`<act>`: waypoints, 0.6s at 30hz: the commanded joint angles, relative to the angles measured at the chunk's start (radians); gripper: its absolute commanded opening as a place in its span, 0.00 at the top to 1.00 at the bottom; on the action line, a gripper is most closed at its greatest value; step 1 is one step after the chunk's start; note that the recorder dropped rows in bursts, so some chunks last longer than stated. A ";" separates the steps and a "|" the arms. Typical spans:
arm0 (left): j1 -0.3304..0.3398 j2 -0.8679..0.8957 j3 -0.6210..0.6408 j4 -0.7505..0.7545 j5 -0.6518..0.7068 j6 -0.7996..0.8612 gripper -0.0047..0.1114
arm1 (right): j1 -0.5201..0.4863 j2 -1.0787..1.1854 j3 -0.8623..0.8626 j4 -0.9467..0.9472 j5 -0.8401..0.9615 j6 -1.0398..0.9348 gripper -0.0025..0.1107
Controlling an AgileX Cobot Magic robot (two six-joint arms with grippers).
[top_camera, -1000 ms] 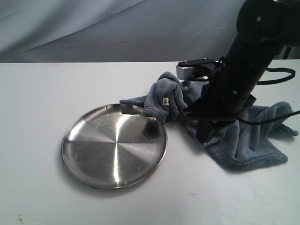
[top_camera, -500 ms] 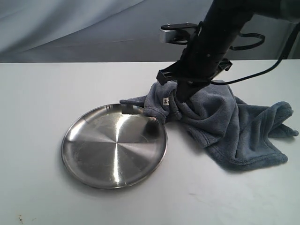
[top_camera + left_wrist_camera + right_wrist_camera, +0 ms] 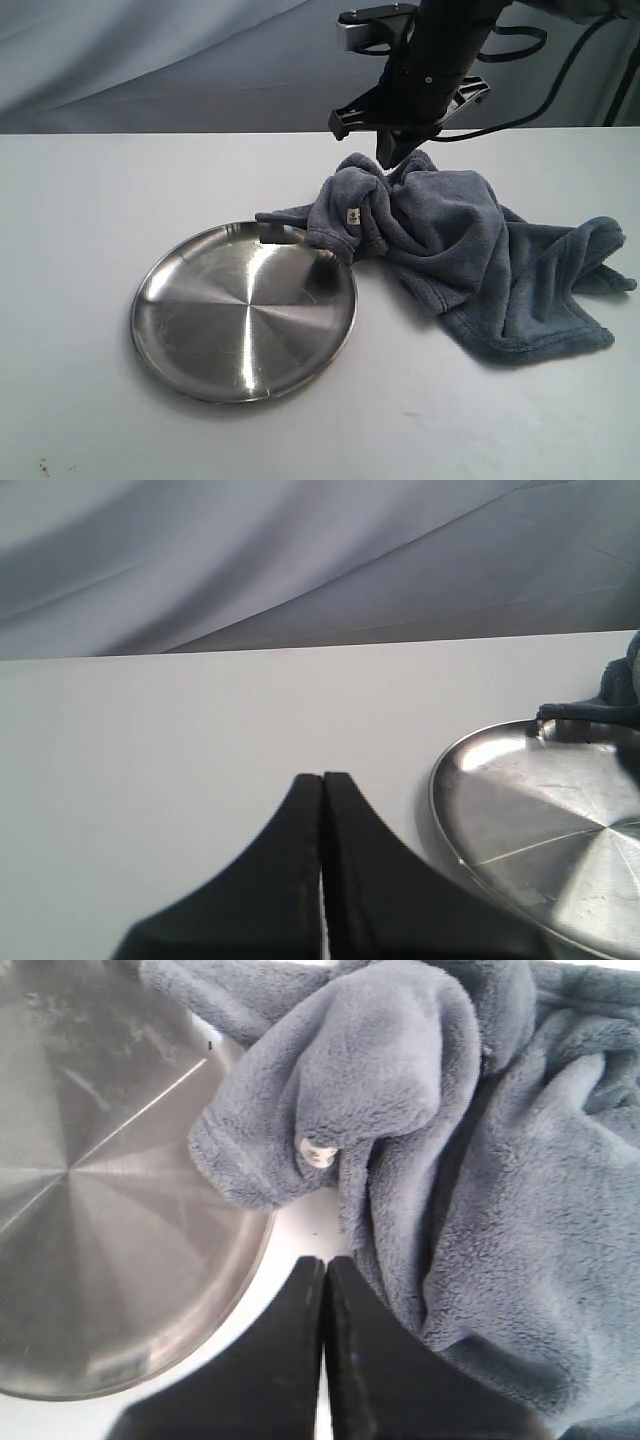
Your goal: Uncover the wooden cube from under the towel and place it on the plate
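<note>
The grey-blue towel (image 3: 470, 250) lies bunched on the white table, right of the steel plate (image 3: 245, 310). One towel corner rests on the plate's far rim, and a white tag (image 3: 352, 216) shows on the bunched fold. The wooden cube is hidden. My right gripper (image 3: 392, 160) hangs shut and empty just above the towel's raised hump. From the right wrist, its tips (image 3: 325, 1260) hover over bare table between plate (image 3: 100, 1180) and towel (image 3: 450, 1160). My left gripper (image 3: 322, 777) is shut and empty over bare table, beside the plate (image 3: 560, 830).
A grey cloth backdrop (image 3: 150, 60) rises behind the table's far edge. Black cables (image 3: 560, 90) trail from the right arm at the back right. Bare white tabletop (image 3: 80, 200) stretches left of the plate and in front of it.
The right arm has lifted from low against the towel to above its hump, shifting toward the back. The towel and plate lie as before.
</note>
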 commanded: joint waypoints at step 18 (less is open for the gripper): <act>-0.006 -0.003 0.005 0.004 -0.014 -0.008 0.96 | -0.221 -0.034 0.060 -0.037 0.004 -0.065 0.98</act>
